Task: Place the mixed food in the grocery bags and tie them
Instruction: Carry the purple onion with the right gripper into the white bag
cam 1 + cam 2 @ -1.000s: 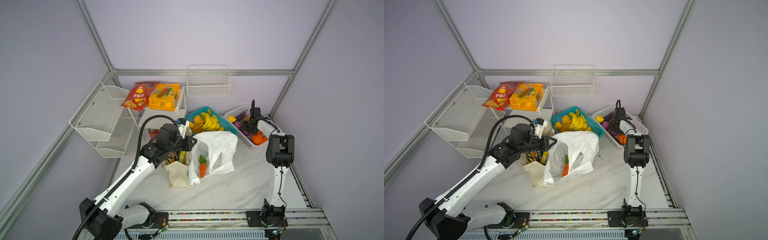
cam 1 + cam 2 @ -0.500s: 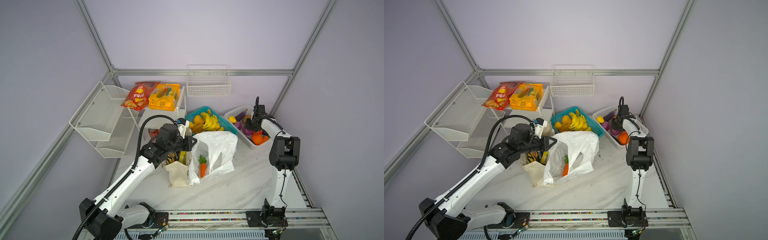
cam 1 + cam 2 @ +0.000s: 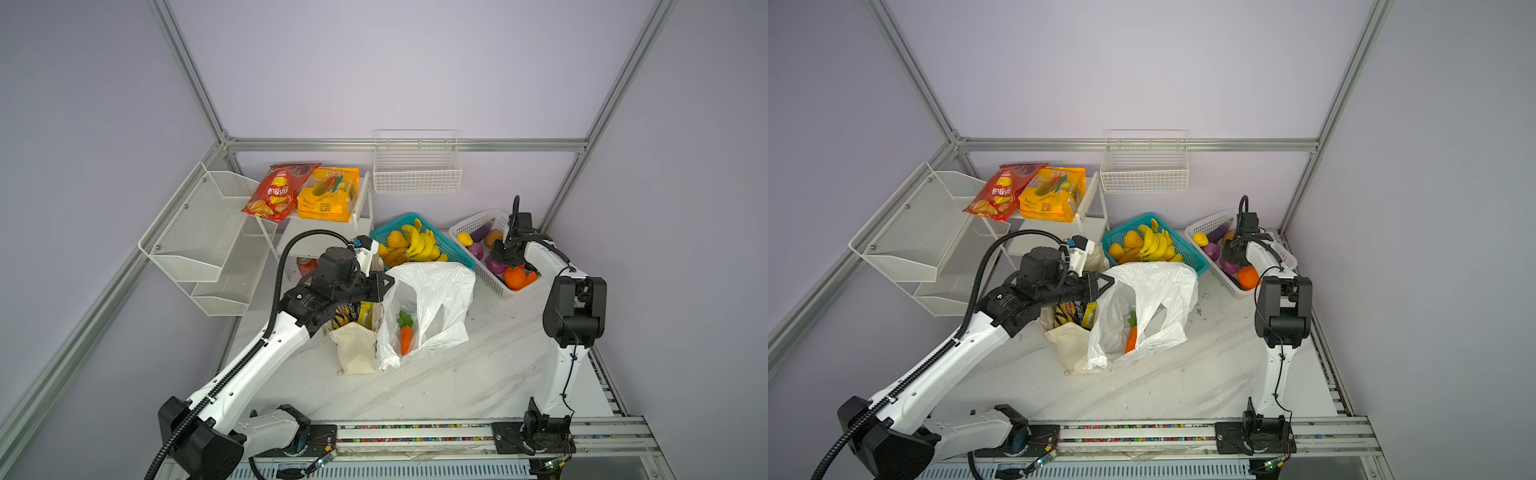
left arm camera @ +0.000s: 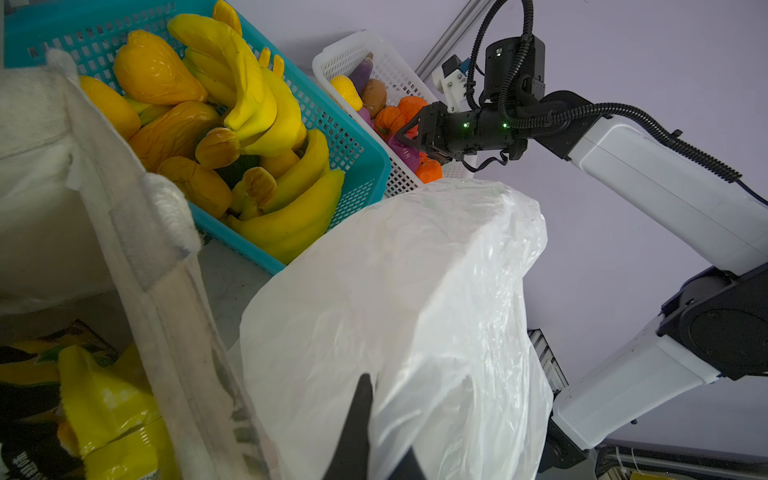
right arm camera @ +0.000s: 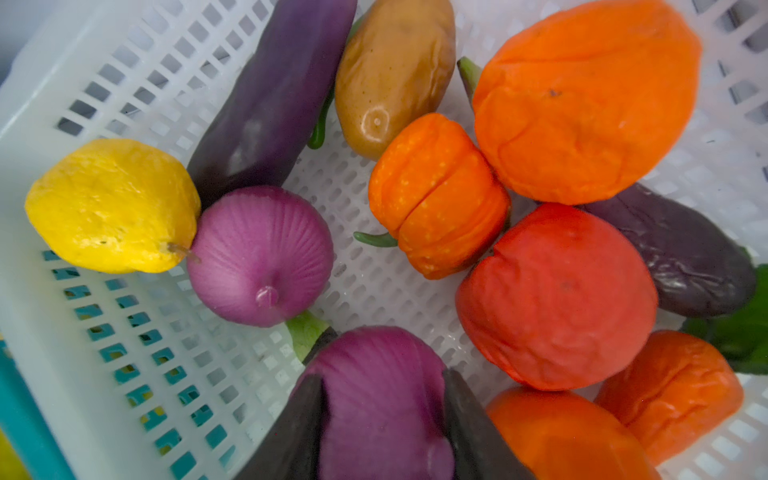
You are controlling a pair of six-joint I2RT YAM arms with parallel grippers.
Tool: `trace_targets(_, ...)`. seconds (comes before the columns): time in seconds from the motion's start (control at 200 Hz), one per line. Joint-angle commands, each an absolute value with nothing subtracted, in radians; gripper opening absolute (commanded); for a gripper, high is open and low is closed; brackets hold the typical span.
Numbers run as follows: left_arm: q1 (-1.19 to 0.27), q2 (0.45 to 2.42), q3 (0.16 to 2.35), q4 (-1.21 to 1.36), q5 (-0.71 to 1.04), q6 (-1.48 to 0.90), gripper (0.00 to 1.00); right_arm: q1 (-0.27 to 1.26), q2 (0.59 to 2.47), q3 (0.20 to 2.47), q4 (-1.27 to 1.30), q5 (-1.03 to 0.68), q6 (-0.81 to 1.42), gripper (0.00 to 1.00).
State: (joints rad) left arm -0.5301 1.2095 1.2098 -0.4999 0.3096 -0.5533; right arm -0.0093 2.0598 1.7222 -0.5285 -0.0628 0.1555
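The white plastic carrier bag (image 3: 432,299) stands open mid-table with a toy carrot (image 3: 406,338) inside. My left gripper (image 3: 388,284) is shut on its rim (image 4: 415,291). Beside it, the cream tote (image 3: 357,349) holds the black chip bag (image 3: 345,313) and a yellow packet (image 3: 365,313). Bananas (image 3: 419,245) lie in the teal basket (image 3: 461,257). My right gripper (image 3: 500,259) reaches down into the white basket (image 3: 469,222), shut on a purple onion (image 5: 382,399). A second onion (image 5: 262,253), an eggplant (image 5: 274,91), a lemon and orange produce lie around it.
A red chip bag (image 3: 276,195) and an orange-yellow packet (image 3: 328,199) sit on the white shelf at the back. A wire rack (image 3: 203,232) stands at the left and a wire basket (image 3: 415,166) hangs on the back wall. A red can (image 3: 306,266) stands behind my left arm.
My right gripper's jaws have closed onto the purple onion in the white basket, and that arm's elbow has swung a little to the right. My left arm has not moved.
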Motion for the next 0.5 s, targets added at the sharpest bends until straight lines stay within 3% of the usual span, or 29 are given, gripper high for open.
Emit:
trace_targets(0.0,-0.523,1.19,1.209,-0.459,0.314,-0.534,0.0,-0.008,1.946,1.756,-0.531,-0.016,0.167,0.42)
trace_targets(0.315,-0.523,1.202,1.221,-0.462,0.316,-0.537,0.0,0.053,1.538,1.587,-0.474,-0.097,0.214,0.4)
trace_targets(0.495,-0.522,1.215,1.235,-0.465,0.305,-0.535,0.0,0.237,1.303,1.524,-0.465,-0.183,0.233,0.38)
